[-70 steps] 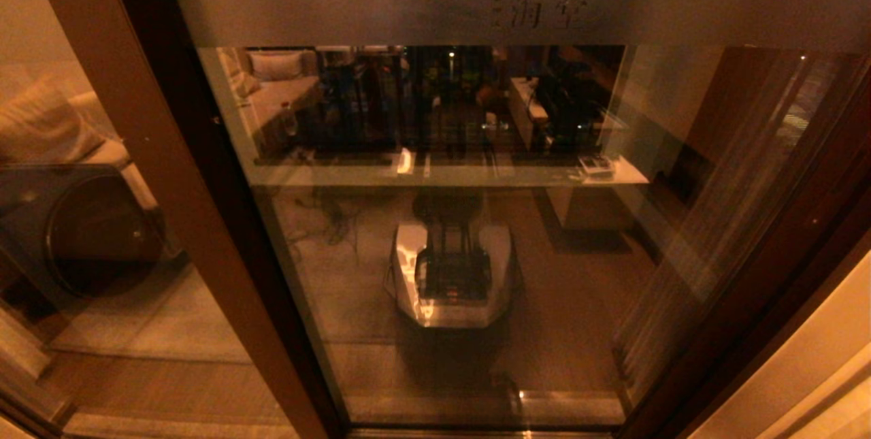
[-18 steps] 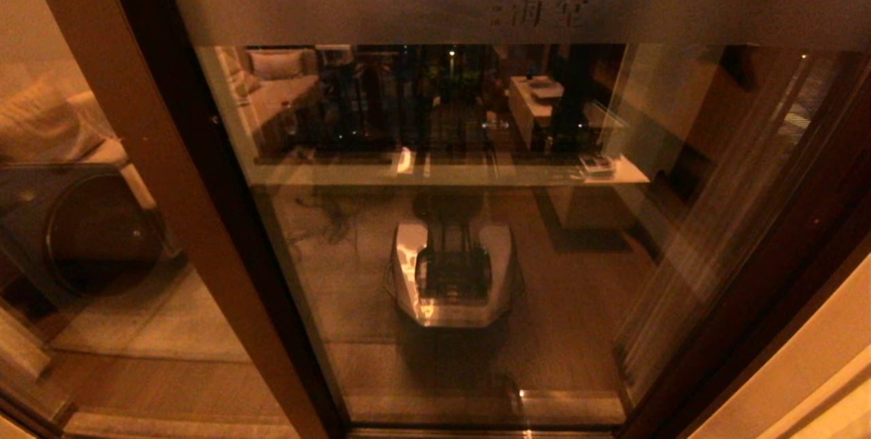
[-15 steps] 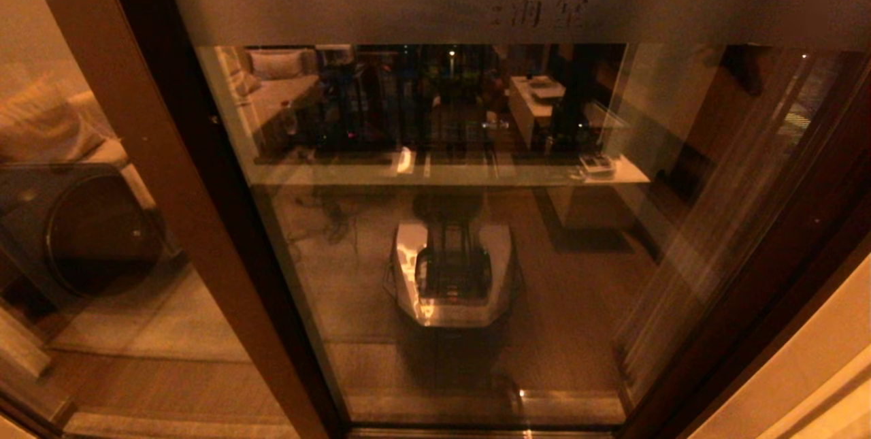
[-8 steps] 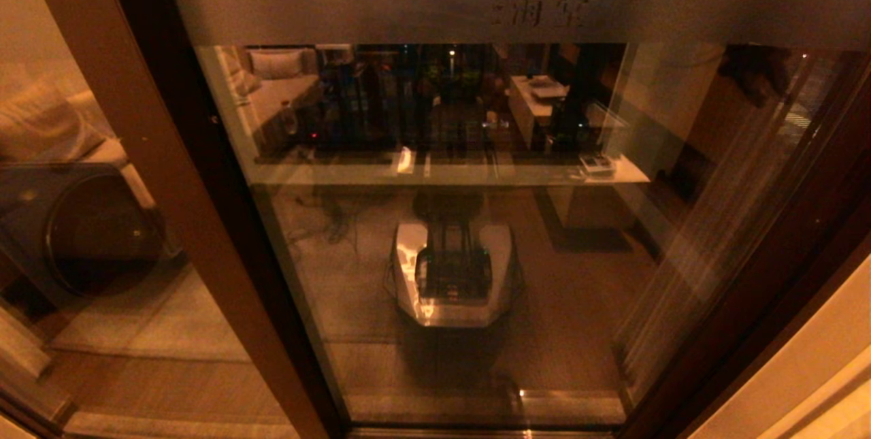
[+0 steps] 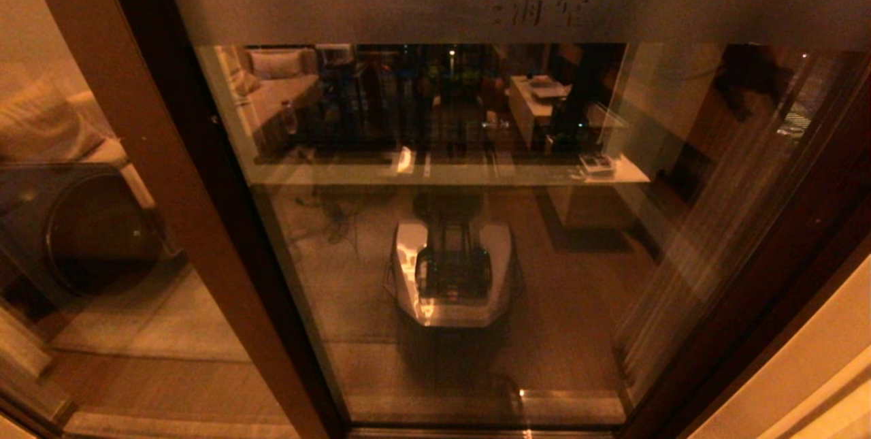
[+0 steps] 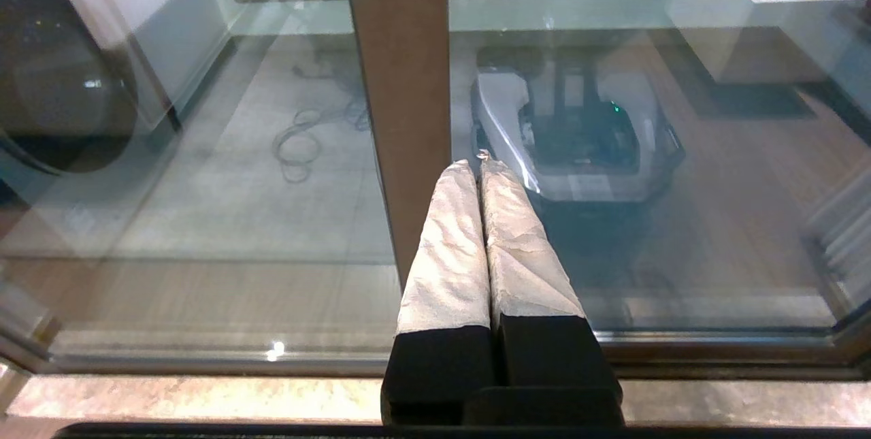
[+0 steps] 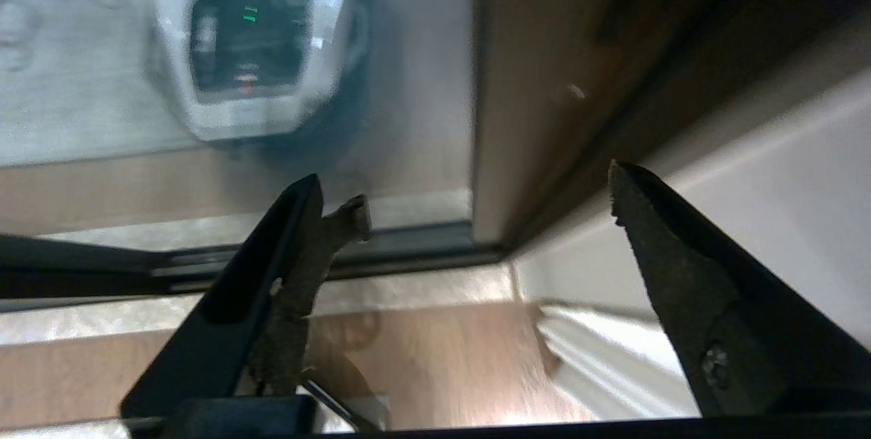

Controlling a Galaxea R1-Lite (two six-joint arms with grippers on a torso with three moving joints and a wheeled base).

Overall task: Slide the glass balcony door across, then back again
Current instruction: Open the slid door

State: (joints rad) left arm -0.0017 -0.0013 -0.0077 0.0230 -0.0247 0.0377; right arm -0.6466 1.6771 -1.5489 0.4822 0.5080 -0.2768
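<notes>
Head view: tall glass balcony door [image 5: 476, 255] with dark reddish-brown frame and frosted band, filling the scene; no gripper seen directly.

Left wrist view: left gripper [image 6: 481, 165] pressed closed, empty, just short of the glass and brown post [image 6: 401, 85].

Right wrist view: right gripper [image 7: 476, 201] spread wide, holding nothing, door's brown stile [image 7: 537, 85] ahead between fingertips.

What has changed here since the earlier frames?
A dark reflection of the right arm has appeared in the upper right of the glass balcony door and grown. The right tool is open, holding nothing. The door has not slid; left tool stays shut.
</notes>
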